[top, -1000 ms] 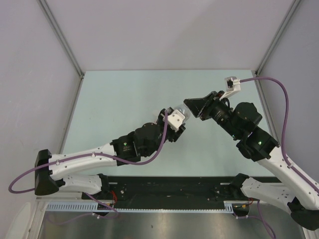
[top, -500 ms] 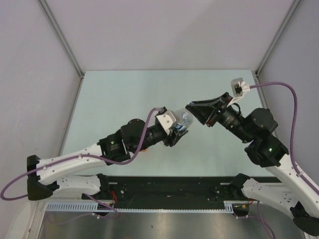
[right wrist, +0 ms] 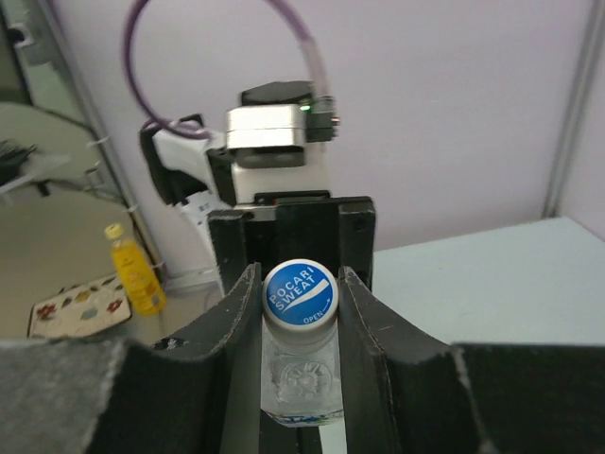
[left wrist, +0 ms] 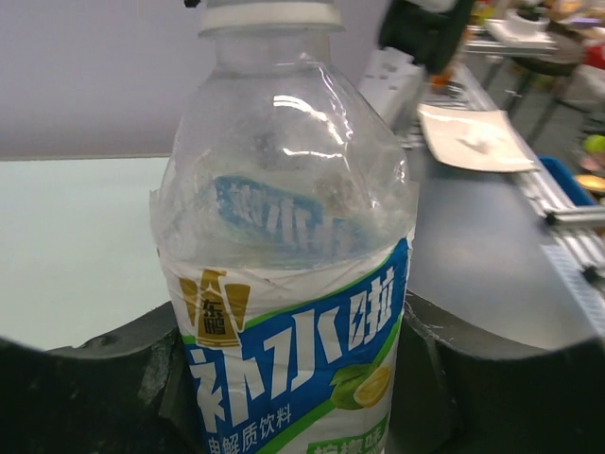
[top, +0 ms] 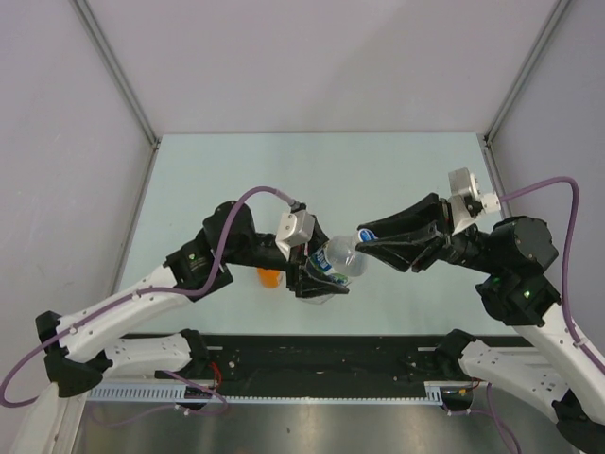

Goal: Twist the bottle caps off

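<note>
One orange bottle [top: 269,276] now shows just left of the clear bottle [left wrist: 293,284], uncovered as the left arm swung outward. The left gripper [top: 317,279] clamps the clear bottle's labelled body, higher than before. The right gripper [top: 363,238] has closed in, pinching the blue cap [right wrist: 301,293] at the bottle's right end. A pale green table [top: 236,180] lies under the bottle, with grey walls [top: 284,57] behind. Count: two bottles, one cap.

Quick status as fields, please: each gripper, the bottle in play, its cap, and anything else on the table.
left gripper: shut on the labelled body of the clear bottle, neck tilted toward the right arm
right gripper: fingers flank the blue cap; contact unclear
blue cap: on the bottle
orange bottle: on the table, partly hidden by the left arm
</note>
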Robot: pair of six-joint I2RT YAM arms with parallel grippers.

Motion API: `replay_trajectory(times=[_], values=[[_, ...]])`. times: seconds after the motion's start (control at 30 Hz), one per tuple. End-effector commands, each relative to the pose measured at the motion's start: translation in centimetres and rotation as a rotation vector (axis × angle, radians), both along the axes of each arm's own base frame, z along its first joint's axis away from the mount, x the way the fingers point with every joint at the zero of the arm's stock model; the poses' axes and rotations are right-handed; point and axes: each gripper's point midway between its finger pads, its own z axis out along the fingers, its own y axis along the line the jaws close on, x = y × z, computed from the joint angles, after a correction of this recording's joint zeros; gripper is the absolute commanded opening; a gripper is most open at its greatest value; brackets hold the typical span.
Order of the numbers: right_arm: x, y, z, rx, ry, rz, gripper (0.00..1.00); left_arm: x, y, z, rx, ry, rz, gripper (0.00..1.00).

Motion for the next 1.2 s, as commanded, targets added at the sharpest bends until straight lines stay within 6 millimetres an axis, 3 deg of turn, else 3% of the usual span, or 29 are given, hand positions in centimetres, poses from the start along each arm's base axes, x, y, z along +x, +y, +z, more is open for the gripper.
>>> replay_trajectory(times=[0.0,0.37,0.6,1.17], values=[[-4.3,0.4,-2.0,-0.093,-0.103,0.263,0.0,-5.9,2.0,4.1,-0.086,-0.012,-0.391,0.0],[-8.4,-0.6,-3.2,-0.149,-0.2,0.503,0.0,-7.9,2.2,4.1,-0.099,0.046,-0.628,0.0],[-10.3,-1.6,-3.4,-0.157,-0.28,0.6,0.0,-8.0,1.6,4.2,-0.111,0.082,-0.709,0.0],[-9.2,-0.8,-3.9,-0.173,-0.245,0.596,0.02,-7.8,1.2,3.7,-0.097,0.085,-0.732,0.0]])
